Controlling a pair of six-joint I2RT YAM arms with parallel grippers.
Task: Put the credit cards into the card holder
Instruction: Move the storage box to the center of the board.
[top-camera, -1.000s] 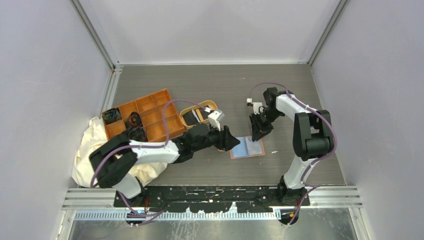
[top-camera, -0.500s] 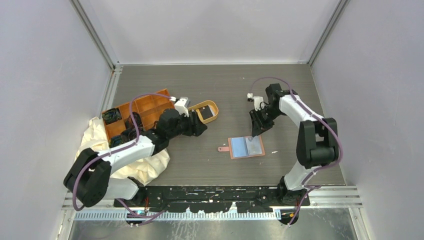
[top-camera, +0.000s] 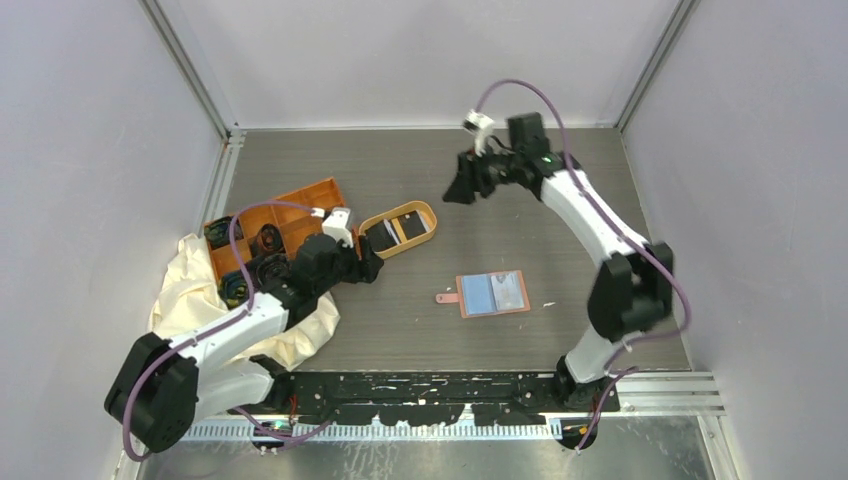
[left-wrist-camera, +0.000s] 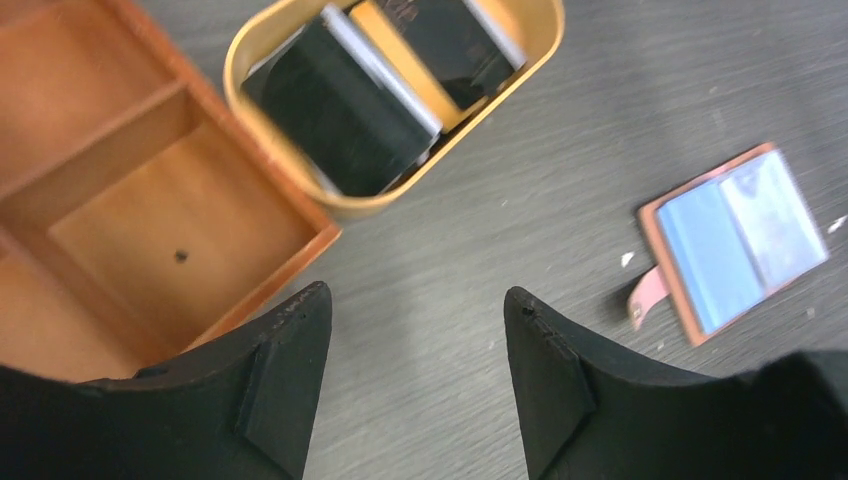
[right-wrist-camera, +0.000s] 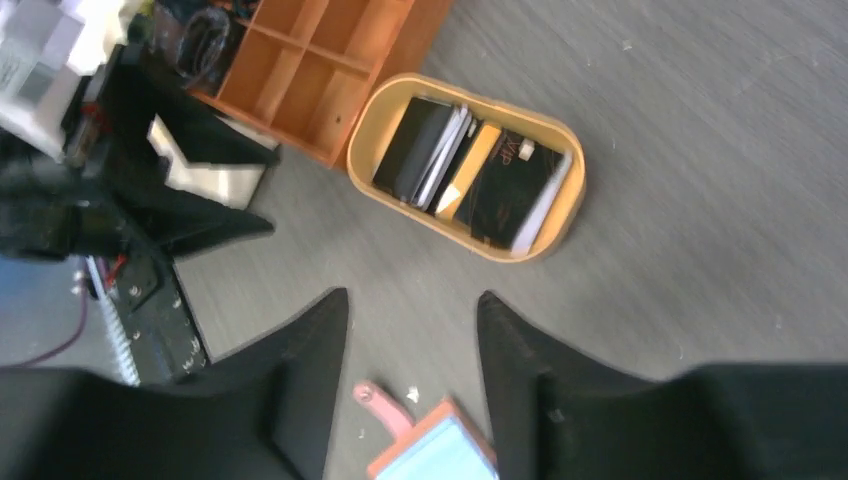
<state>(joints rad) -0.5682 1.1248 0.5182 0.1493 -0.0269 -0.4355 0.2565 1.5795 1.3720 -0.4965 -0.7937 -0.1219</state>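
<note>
The card holder (top-camera: 492, 294) lies unfolded on the table, bluish pockets up and its pink snap tab (top-camera: 447, 298) pointing left; it also shows as card holder (left-wrist-camera: 738, 240) and card holder (right-wrist-camera: 440, 452). The credit cards (top-camera: 392, 232), mostly black, stand packed in an oval tan-rimmed tray (top-camera: 425, 212); the left wrist sees these cards (left-wrist-camera: 350, 110), the right wrist these cards (right-wrist-camera: 470, 165). My left gripper (top-camera: 371, 263) is open and empty just near-left of the tray, gripper (left-wrist-camera: 415, 295) over bare table. My right gripper (top-camera: 452, 188) hangs open and empty, high at the back, gripper (right-wrist-camera: 412, 297).
An orange compartment tray (top-camera: 300, 215) touches the oval tray's left side, with dark cables in its left cells. A cream cloth (top-camera: 195, 300) lies bunched under the left arm. White crumbs (top-camera: 548, 304) lie beside the wallet. Grey walls enclose the table.
My left gripper drew back from the card holder to the oval tray and opened. My right gripper lifted off the card holder, swung up toward the back and opened. The card holder stays open.
</note>
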